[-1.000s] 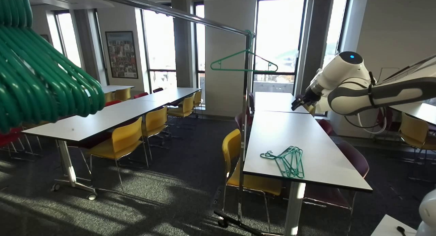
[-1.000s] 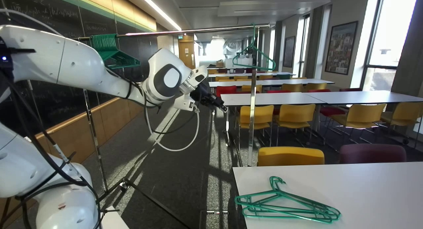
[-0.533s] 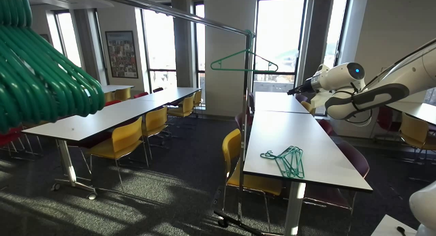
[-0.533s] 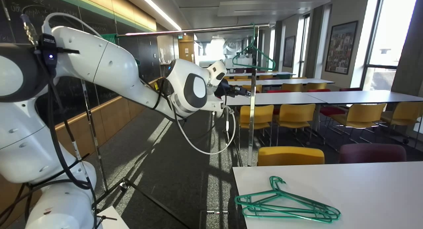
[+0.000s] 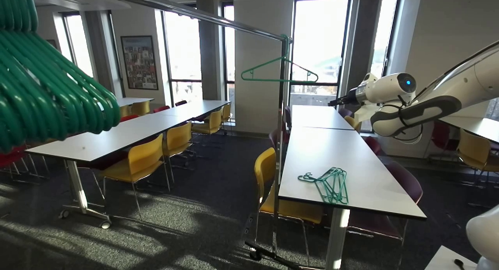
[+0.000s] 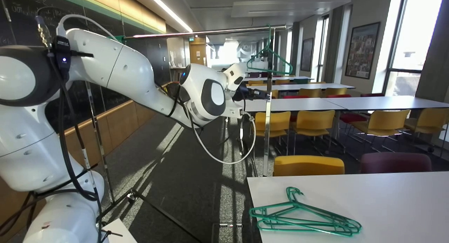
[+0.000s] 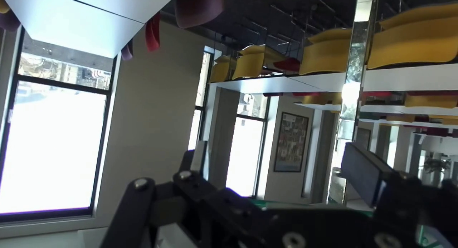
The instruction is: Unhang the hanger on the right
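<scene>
A single green hanger (image 5: 265, 80) hangs by its hook at the end of the metal rail (image 5: 218, 20), at the upright post. It also hangs there in an exterior view (image 6: 259, 71). My gripper (image 5: 331, 103) is lower than the hanger and apart from it in both exterior views (image 6: 265, 95). In the wrist view, which stands upside down, the gripper (image 7: 281, 165) has its fingers wide apart with nothing between them. A green strip, likely the hanger's bar (image 7: 259, 203), shows behind the gripper body. Most of it is hidden there.
The rack's post (image 6: 268, 130) stands close to the gripper in view; it also shows in the wrist view (image 7: 352, 94). Several green hangers (image 5: 50, 90) hang at the rail's far end. Several more hangers (image 6: 305, 218) lie on a white table (image 6: 393, 201). Yellow chairs (image 5: 269, 165) stand nearby.
The arm has swung toward the rack's post and the gripper has risen and levelled out. Most of this came in the first half second. The hangers have not moved.
</scene>
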You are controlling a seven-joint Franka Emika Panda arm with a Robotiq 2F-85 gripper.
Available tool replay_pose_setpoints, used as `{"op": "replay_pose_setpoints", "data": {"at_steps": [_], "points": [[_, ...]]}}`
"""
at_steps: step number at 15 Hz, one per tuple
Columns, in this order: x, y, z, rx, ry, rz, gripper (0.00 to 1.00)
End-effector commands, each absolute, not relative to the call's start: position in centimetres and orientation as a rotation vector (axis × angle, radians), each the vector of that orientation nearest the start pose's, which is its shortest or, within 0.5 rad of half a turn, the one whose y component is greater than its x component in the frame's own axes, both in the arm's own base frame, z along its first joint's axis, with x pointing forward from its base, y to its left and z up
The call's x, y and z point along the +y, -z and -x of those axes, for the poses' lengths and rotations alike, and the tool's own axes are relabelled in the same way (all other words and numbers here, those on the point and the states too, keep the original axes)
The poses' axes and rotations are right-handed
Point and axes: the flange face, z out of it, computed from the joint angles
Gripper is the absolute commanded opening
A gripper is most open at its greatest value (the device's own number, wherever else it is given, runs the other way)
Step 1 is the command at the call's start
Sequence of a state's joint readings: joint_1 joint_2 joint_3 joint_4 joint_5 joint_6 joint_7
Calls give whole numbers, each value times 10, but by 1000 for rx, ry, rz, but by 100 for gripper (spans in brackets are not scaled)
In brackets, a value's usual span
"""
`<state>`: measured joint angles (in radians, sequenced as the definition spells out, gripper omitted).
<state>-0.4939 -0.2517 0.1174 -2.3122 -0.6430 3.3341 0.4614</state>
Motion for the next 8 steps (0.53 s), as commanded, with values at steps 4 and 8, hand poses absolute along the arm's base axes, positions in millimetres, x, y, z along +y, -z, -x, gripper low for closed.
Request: {"op": "replay_pose_setpoints", "data": {"at_steps": [4, 8], "points": [[-132, -595, -488, 158, 1985, 2788, 100], [-169, -627, -488, 4, 2157, 2874, 100]]}}
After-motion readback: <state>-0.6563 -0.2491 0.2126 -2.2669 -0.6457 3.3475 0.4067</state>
